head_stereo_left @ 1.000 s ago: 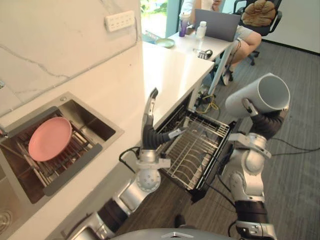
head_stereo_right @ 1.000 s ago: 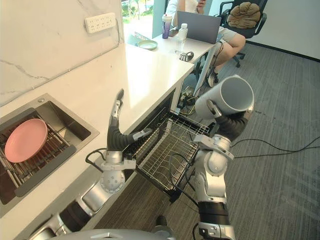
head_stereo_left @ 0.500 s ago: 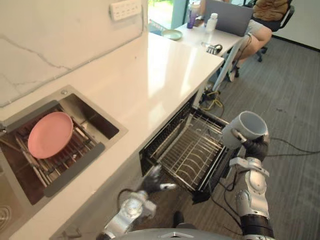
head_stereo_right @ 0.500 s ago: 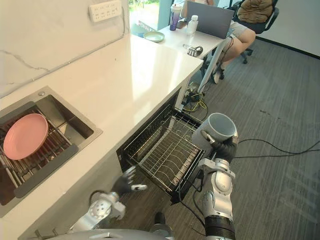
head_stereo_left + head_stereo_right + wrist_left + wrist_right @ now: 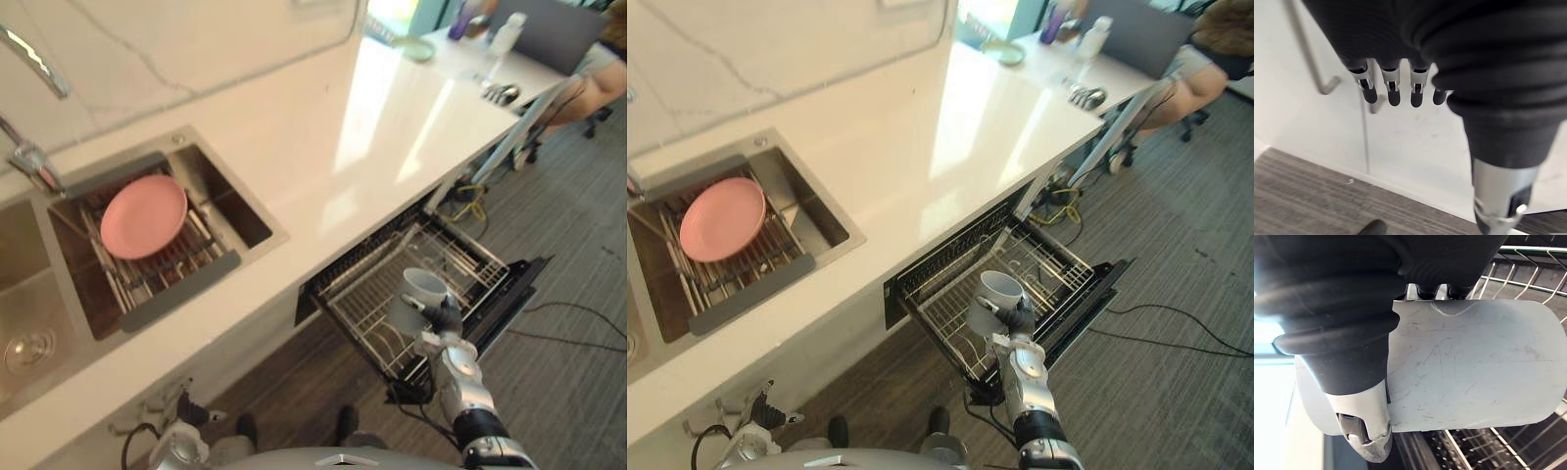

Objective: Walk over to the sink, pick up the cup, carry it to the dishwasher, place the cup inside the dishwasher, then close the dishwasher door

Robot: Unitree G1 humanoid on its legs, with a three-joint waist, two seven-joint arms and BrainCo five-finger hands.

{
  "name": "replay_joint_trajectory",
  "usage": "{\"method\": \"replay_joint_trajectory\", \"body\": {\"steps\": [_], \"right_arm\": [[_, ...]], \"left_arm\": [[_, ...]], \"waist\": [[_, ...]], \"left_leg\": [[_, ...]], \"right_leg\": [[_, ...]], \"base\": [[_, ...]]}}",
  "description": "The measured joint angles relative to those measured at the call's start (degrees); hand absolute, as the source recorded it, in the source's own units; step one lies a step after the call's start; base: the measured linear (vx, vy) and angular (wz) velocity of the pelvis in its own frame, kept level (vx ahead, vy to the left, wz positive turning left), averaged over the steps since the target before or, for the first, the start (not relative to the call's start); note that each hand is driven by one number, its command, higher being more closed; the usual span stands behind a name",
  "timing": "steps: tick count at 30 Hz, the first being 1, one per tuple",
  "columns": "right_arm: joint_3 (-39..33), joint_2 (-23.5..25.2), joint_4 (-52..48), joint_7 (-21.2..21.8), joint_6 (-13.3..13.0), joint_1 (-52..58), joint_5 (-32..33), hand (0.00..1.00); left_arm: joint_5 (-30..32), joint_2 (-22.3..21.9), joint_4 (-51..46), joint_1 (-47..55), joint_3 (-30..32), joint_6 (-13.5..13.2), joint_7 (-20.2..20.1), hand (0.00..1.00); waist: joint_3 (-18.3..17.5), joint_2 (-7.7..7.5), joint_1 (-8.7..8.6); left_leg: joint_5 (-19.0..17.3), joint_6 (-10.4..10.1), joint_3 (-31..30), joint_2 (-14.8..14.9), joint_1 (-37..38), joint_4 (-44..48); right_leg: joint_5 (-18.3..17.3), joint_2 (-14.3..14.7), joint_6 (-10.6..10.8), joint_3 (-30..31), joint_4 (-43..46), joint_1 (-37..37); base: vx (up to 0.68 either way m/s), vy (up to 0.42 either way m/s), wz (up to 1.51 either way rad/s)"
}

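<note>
1. Two hands to track, so I start at the far left of the frame: the sink point(image 5: 235, 211) holds a pink plate point(image 5: 144, 215) on its grid.
2. At lower left, my left hand point(image 5: 1393, 92) hangs by a white cabinet front point(image 5: 1415, 147), fingers straight and loose, holding nothing.
3. Across the centre, the white table point(image 5: 323, 147) is glossy and runs toward the upper right.
4. Right of centre, under the table edge, the dishwasher rack point(image 5: 465, 259) is pulled out. The cup point(image 5: 413, 304) hangs over it, gripped by my right hand point(image 5: 446, 318), which is wrapped round its wall.
5. The cup sits just left of that hand, its long axis tilted, mouth up and toward the upper right. I cannot tell whether it touches the wires.
6. I judge the next move to be a short lowering by the right arm, the nearer one.
7. Further right, the dishwasher door point(image 5: 509, 289) lies open over the grey floor point(image 5: 578, 372), and a seated person point(image 5: 1200, 59) is well apart at the upper right.
</note>
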Motion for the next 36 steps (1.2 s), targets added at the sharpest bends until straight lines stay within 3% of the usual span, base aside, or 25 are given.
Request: {"method": "replay_joint_trajectory", "body": {"steps": [4,6,9,16,23,29,32,36], "right_arm": [[0.00,-0.07,1.71,-1.53,0.04,-2.19,-0.51,1.00],[0.06,-0.28,2.38,-2.47,0.16,-3.25,-0.57,1.00],[0.02,-0.79,4.11,-3.68,0.78,-5.80,-0.98,1.00],[-0.07,-2.52,8.53,-2.93,1.47,-9.64,-1.02,1.00],[2.13,-5.33,13.65,-0.86,4.09,-15.41,-1.26,1.00],[3.94,-9.88,20.13,-1.18,6.76,-20.17,-4.43,1.00],[4.63,-12.35,22.18,-0.92,8.47,-23.36,-7.86,1.00],[6.87,-15.43,22.91,1.55,8.48,-27.82,-9.65,1.00]], "left_arm": [[-3.37,0.26,2.51,0.08,2.82,1.50,2.03,0.00],[-9.37,0.16,3.37,0.39,5.06,2.11,3.97,0.00],[-15.33,0.05,5.07,0.41,9.12,1.92,5.83,0.00],[-21.91,-0.61,6.28,0.32,14.05,1.09,9.20,0.00],[-22.47,-1.24,7.83,-0.69,13.99,1.15,10.07,0.00],[-21.38,-1.61,9.74,-2.66,13.20,1.10,5.21,0.00],[-22.74,-1.45,10.86,-4.17,12.29,0.79,5.65,0.00],[-25.73,-1.48,11.19,-6.01,11.13,-0.40,6.42,0.00]], "waist": [[2.45,-0.88,2.25],[3.86,-1.05,3.09],[6.26,-1.22,3.72],[11.31,-1.75,6.05],[14.15,-1.38,6.19],[15.06,-0.08,6.18],[15.51,0.65,6.31],[16.52,1.41,6.27]], "left_leg": [[-0.24,-0.31,-0.97,0.46,-2.67,2.07],[-0.23,-0.31,-2.52,0.63,-3.76,2.82],[-0.18,-0.32,-4.26,1.31,-5.35,3.87],[2.56,-1.10,-7.66,1.07,-10.14,3.63],[6.45,-2.15,-8.48,1.61,-12.65,-0.14],[8.91,-2.62,-8.24,2.13,-14.75,-2.40],[10.05,-2.60,-7.91,1.88,-15.80,-2.44],[10.39,-2.11,-7.66,1.86,-15.89,-2.42]], "right_leg": [[0.32,0.27,-0.12,-0.65,0.10,-1.03],[0.41,0.27,-0.04,-0.66,0.70,-1.04],[1.79,0.73,-0.04,-0.64,1.24,-1.41],[2.67,0.82,-0.40,-0.60,1.43,-4.50],[-0.01,1.10,-1.72,-0.48,2.86,-8.37],[0.01,1.09,-1.80,-0.28,3.96,-11.73],[0.62,0.85,-1.95,0.18,4.02,-12.88],[0.90,1.01,-1.84,0.76,4.11,-13.35]], "base": [[-0.02,-0.026,0.19],[-0.01,0.006,0.32],[-0.05,0.025,0.28],[-0.10,0.018,0.25],[-0.13,-0.013,0.11],[-0.03,-0.024,0.05],[0.04,-0.010,-0.02],[0.05,-0.040,-0.06]]}}
